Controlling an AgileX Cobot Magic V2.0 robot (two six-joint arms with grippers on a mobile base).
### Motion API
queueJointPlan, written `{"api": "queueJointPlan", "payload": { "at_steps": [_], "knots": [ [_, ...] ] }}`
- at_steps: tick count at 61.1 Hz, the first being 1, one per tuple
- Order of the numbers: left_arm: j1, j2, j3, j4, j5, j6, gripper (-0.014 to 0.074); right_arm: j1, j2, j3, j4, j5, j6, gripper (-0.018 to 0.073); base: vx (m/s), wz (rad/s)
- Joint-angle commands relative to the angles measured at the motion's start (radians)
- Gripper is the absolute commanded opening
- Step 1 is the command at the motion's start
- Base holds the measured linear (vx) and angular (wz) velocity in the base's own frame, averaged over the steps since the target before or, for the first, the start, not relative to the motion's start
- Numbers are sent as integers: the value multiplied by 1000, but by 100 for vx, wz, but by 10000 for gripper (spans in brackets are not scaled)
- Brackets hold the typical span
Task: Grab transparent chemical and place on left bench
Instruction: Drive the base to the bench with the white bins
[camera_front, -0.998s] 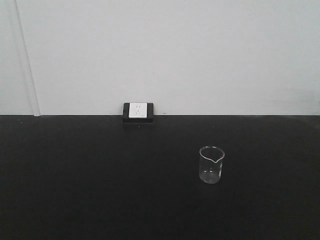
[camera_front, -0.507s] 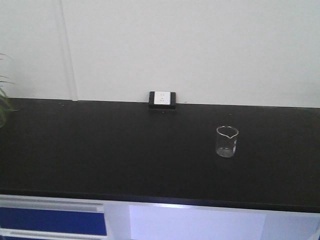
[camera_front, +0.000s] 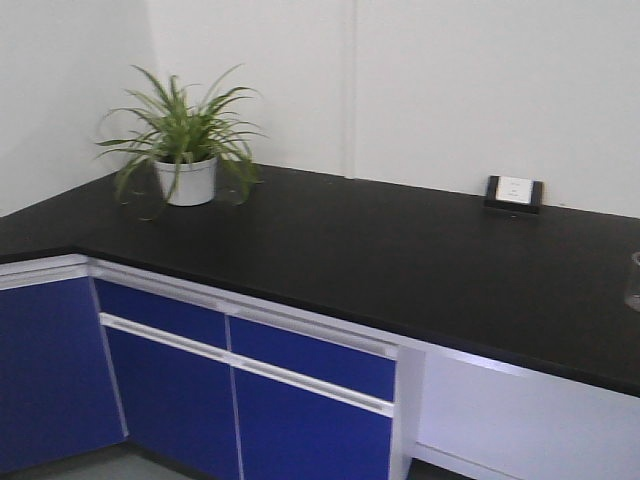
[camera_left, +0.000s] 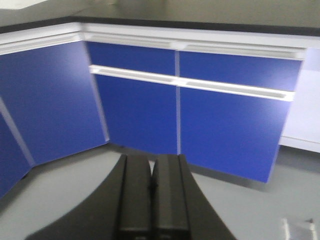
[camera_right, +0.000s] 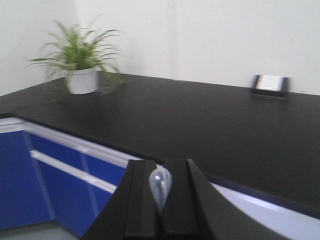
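My right gripper (camera_right: 160, 167) is shut on a small clear teardrop bulb (camera_right: 160, 184), the top of a pale clear dropper; the part below the fingers is hidden. It hovers in front of the black worktop's front edge. The transparent chemical's glass beaker (camera_front: 634, 280) shows only as a sliver at the far right of the front view, standing on the worktop. The left bench (camera_front: 45, 225) is the matte black strip along the left wall, past the corner. My left gripper (camera_left: 151, 160) is shut and holds nothing, low in front of the cabinets.
A potted green plant (camera_front: 185, 150) in a white pot stands near the worktop's corner. A white socket in a black frame (camera_front: 514, 192) sits against the back wall. Blue cabinet doors (camera_front: 290, 400) with white rails run below, above a grey floor (camera_left: 65, 190).
The front view has pulled back and swung left: the beaker slid from right of centre to the right edge, and the plant, the corner and the blue cabinets came into sight.
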Motion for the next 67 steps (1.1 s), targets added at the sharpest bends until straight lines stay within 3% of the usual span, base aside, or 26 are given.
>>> {"api": "queueJointPlan", "payload": {
  "at_steps": [1, 67],
  "knots": [
    [-2, -19, 16, -1, -78, -8, -3, -3, -2, -30, -39, 25, -2, -3, -29, 71],
    [-2, -19, 16, -1, -78, -8, -3, -3, -2, -30, -39, 26, -2, -3, -18, 60]
  ]
}}
